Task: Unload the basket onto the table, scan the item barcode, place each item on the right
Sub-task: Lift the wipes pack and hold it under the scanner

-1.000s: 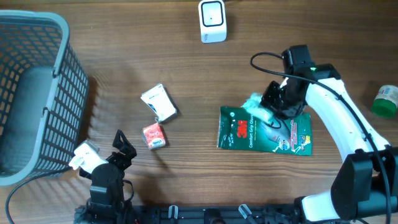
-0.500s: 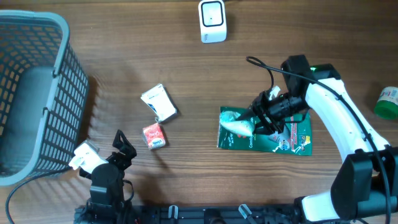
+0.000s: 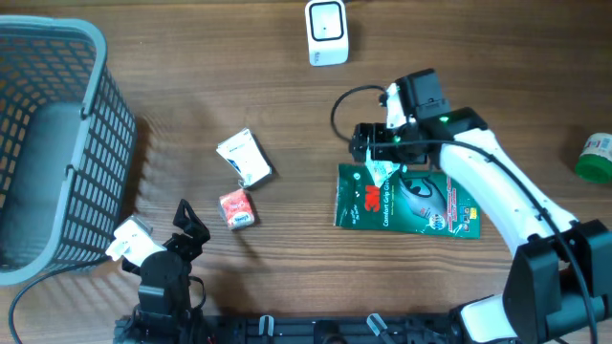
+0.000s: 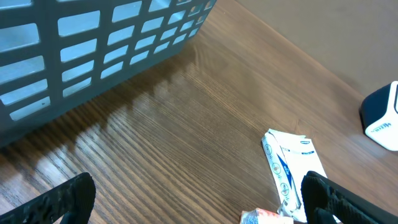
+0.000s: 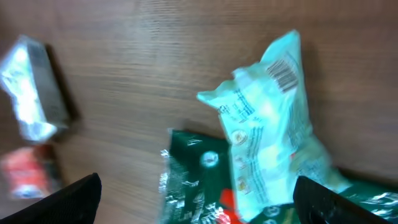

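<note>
Under the right gripper [image 5: 202,199]: pale teal packet [image 5: 268,143], barcode [image 5: 283,76] facing up, lying between the 2 fingertips and touching neither.
Packet support: 1 end on the green 3M pack [image 3: 411,203], the other on the table [image 3: 239,76].
Right gripper: fingers spread wide, holding nothing.
Left gripper [image 4: 199,202]: spread wide, empty, near the basket [image 3: 96,57].
Scanner [image 3: 327,32]: white, well apart from the packet.
Other items: 1 white pack [image 3: 244,158], 1 red pack [image 3: 236,208], both to the left.
</note>
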